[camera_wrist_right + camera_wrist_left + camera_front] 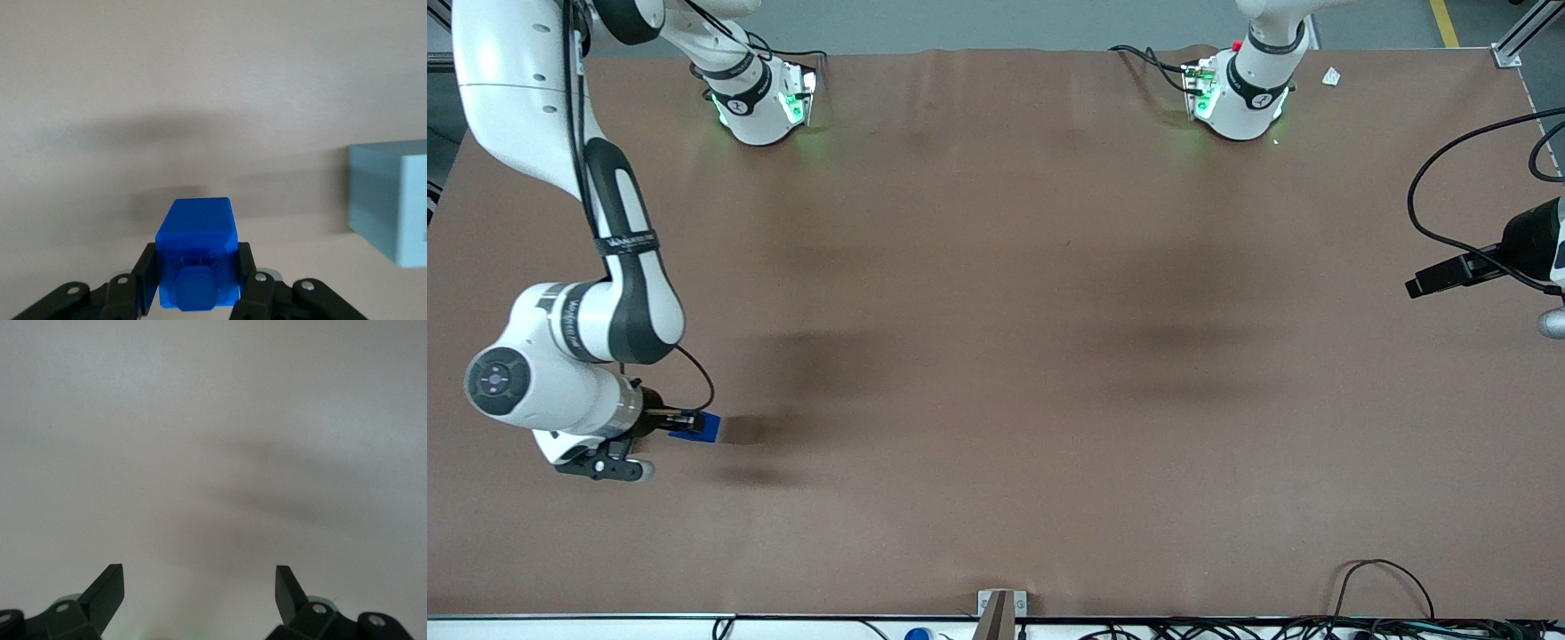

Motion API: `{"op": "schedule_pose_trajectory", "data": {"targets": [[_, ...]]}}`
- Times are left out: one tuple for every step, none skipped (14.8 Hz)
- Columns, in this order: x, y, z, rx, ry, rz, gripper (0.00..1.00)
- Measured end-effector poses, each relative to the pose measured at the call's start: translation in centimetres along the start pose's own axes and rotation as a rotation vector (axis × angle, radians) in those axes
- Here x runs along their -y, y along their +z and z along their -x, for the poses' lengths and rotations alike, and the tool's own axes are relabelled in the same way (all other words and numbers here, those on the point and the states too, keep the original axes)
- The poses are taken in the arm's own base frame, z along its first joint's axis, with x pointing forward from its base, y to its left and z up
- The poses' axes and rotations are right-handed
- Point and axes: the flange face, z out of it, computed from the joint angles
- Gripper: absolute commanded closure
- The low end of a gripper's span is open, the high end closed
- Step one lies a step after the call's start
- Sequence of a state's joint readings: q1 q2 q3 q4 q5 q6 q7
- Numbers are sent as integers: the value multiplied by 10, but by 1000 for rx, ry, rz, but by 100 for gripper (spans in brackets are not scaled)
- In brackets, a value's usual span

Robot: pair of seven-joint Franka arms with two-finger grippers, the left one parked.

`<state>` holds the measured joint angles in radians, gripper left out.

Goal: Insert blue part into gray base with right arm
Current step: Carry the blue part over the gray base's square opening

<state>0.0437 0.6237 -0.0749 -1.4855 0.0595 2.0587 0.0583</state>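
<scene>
One blue part point(197, 250) on show, and it's pinched between the two fingers of the one working pincer point(679, 421), low over the bench point(996, 356) at the working arm's end. One gray base point(393, 200), caught only by the right wrist camera, just beside the blue part. Two white arms on two lit bases. One bench under it all. One small white scrap point(1331, 76) near the parked arm's base. One bundle of cables point(1316, 627) along the near edge.
</scene>
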Motion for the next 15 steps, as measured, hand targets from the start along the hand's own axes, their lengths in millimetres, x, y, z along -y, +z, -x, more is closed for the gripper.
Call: {"op": "schedule_pose_trajectory", "data": {"targets": [[-10, -11, 2, 11, -5, -2, 100], [-19, -23, 5, 21, -10, -5, 100], [-28, -36, 9, 30, -15, -7, 100], [-36, -49, 13, 37, -19, -10, 100], [-42, -60, 16, 40, -19, -13, 100], [-49, -69, 18, 39, -19, -15, 100], [-56, -74, 19, 36, -21, -16, 100], [-66, -76, 20, 34, -19, -18, 99], [-78, -75, 20, 36, -8, -22, 99], [-91, -73, 21, 39, 8, -31, 99], [-104, -72, 22, 39, 23, -38, 99], [-113, -71, 22, 38, 32, -41, 99], [-119, -71, 23, 38, 38, -43, 99], [-122, -71, 23, 39, 41, -43, 99], [-121, -69, 23, 41, 40, -43, 99]]}}
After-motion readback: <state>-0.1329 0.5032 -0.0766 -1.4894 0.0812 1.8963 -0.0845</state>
